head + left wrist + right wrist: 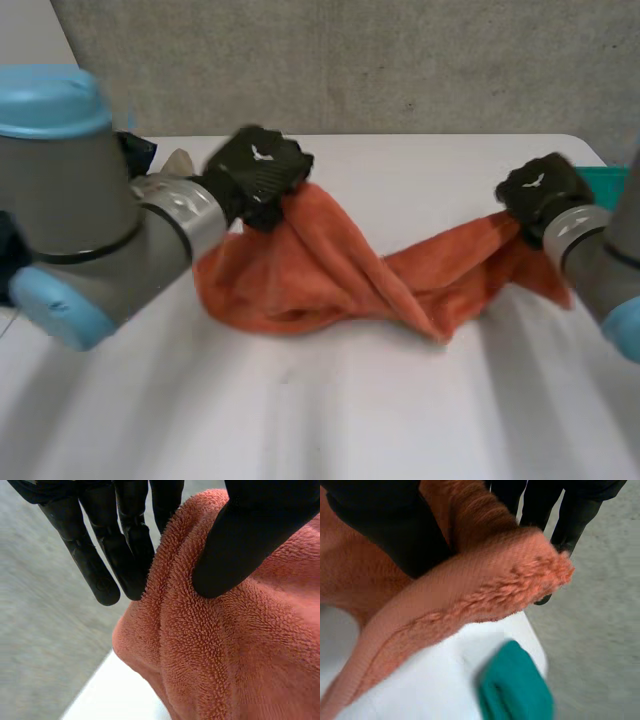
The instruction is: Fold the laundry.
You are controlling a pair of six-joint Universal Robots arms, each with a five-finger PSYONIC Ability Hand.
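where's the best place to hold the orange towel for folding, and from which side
Take the orange towel by its two ends, from the sides, where the left hand and right hand pinch it. Its middle is twisted and sags above the table, so a grip there would likely just bunch it.

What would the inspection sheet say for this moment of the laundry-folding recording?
Surface: white table, bare in front of the towel.
Job's things: one orange towel, twisted in the middle, sagging above the table between its two held ends.
Clutter: teal item at the table's right edge; dark blue item and pale item at its far left.
Grippers: left robot hand pinches one end of the towel between thumb and fingers; right robot hand grips the other end.
Cables: nothing seen.
Surroundings: grey wall behind the table.
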